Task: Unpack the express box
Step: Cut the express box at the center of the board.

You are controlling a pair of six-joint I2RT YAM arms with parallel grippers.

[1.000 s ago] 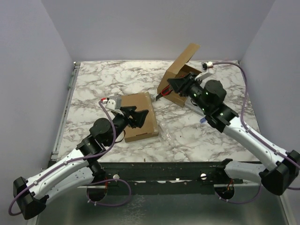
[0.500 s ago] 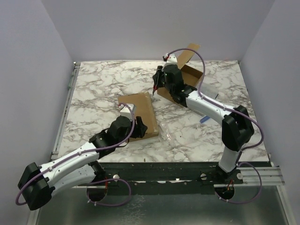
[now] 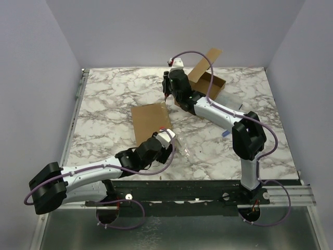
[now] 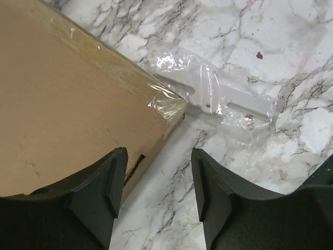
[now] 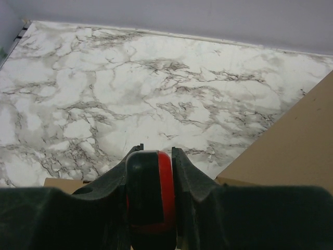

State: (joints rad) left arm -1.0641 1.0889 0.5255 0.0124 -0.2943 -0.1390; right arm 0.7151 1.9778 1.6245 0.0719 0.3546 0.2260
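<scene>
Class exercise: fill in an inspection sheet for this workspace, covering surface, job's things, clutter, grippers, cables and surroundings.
Surface: marble table.
Job's things: box open, far right; flat parcel mid-table; bagged white part by its corner.
Clutter: small blue item right of centre.
Grippers: left gripper open over parcel corner; right gripper shut on red item.
Cables: purple cable arches over box.
Surroundings: plain walls.

Left fingers (image 4: 99, 198), formerly over the cardboard box (image 3: 148, 120), now sit low and open at its near right corner, close to the tabletop's (image 3: 104, 99) front edge. Right fingers (image 5: 187, 182), gripping a black-and-red item (image 5: 151, 187), have swung left, to the back right corner of the express box (image 3: 208, 86).
</scene>
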